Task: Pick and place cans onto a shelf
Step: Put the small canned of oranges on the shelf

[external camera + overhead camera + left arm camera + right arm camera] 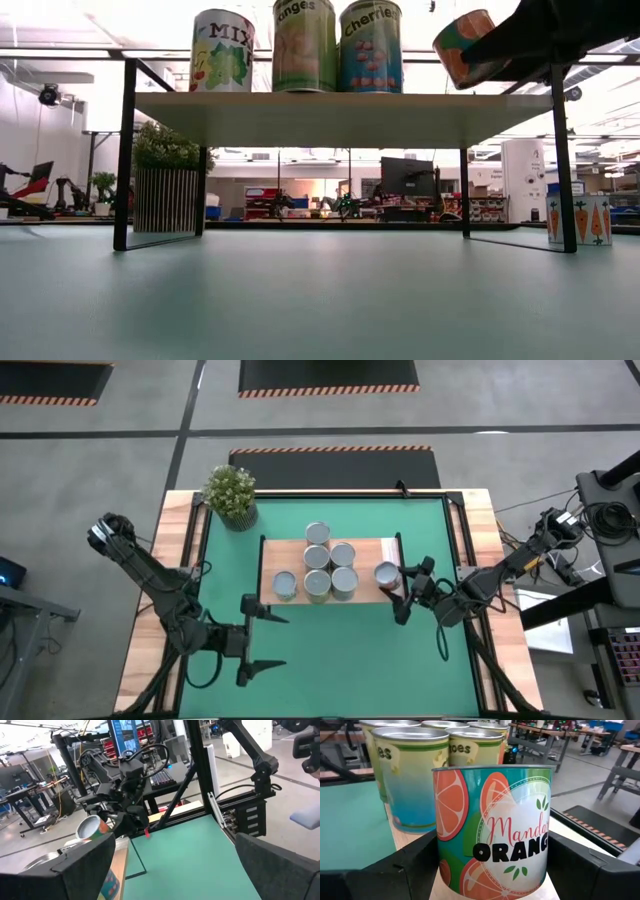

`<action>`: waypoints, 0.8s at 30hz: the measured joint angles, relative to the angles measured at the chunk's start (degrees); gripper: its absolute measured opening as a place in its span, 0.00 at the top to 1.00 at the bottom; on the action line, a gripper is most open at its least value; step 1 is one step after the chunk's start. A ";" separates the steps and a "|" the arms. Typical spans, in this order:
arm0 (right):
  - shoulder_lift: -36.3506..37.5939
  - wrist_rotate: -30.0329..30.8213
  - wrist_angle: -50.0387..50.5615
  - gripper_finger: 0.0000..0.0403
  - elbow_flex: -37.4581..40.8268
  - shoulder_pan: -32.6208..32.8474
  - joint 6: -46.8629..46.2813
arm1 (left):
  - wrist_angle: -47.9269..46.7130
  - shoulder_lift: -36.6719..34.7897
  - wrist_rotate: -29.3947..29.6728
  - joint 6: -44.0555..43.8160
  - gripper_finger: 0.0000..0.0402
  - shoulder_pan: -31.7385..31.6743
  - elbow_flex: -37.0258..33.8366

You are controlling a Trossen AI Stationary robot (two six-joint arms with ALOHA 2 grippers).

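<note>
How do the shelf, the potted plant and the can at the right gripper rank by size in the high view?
1. shelf
2. potted plant
3. can, held tilted in the right gripper

The right tool (pixel 402 593) is held low with its fingers closed around a tilted load, while the left tool (pixel 262 641) is kept wide open, well apart.

Overhead camera faces straight down; table-level camera looks across beneath the light-wood, black-framed shelf (pixel 340 118); wrist cameras close, sharing it.
</note>
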State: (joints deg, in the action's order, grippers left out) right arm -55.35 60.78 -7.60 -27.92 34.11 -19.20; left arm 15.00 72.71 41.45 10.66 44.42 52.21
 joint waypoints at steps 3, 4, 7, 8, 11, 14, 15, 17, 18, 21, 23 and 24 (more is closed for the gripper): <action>-0.02 -2.26 0.02 0.26 -0.08 0.00 0.83 | 0.06 0.10 0.00 0.02 0.02 0.02 0.33; -0.02 -2.77 0.02 0.26 -0.17 0.00 0.87 | 0.16 0.22 0.00 0.00 0.02 0.02 0.49; -0.02 -4.59 0.02 0.26 -0.33 0.00 1.16 | 0.14 0.40 0.00 0.00 0.02 0.00 0.55; -0.02 -4.96 0.02 0.26 -0.33 0.00 1.23 | 0.14 0.43 0.00 0.00 0.02 0.00 0.55; -0.02 -5.38 0.02 0.25 -0.37 0.00 1.23 | 0.21 0.44 -0.01 -0.02 0.02 0.00 0.55; -0.02 -5.49 0.01 0.24 -0.42 0.00 1.25 | 0.67 0.44 -0.02 -0.02 0.02 0.00 0.55; -0.02 -5.49 0.00 0.23 -0.44 0.00 1.26 | 0.71 0.44 0.00 -0.02 0.02 0.00 0.55; -0.02 -5.49 0.00 0.23 -0.44 0.00 1.25 | 0.89 0.44 -0.02 -0.02 0.02 0.00 0.55; -0.02 -5.49 0.00 0.24 -0.44 0.00 1.25 | 0.93 0.44 -0.02 -0.02 0.02 0.00 0.55; -0.02 -5.49 -0.12 0.24 -0.44 0.00 1.25 | 0.96 0.44 -0.02 -0.02 0.02 0.00 0.55; -0.02 -5.49 -0.39 0.25 -0.58 0.00 1.25 | 0.97 0.44 -0.02 -0.02 0.02 0.00 0.55; -0.02 -5.49 -0.41 0.25 -0.81 0.00 1.24 | 0.97 0.44 -0.02 -0.02 0.02 0.00 0.55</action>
State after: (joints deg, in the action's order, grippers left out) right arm -55.37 55.29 -8.00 -28.73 34.11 -17.96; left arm 15.97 73.14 41.43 10.63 44.42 52.75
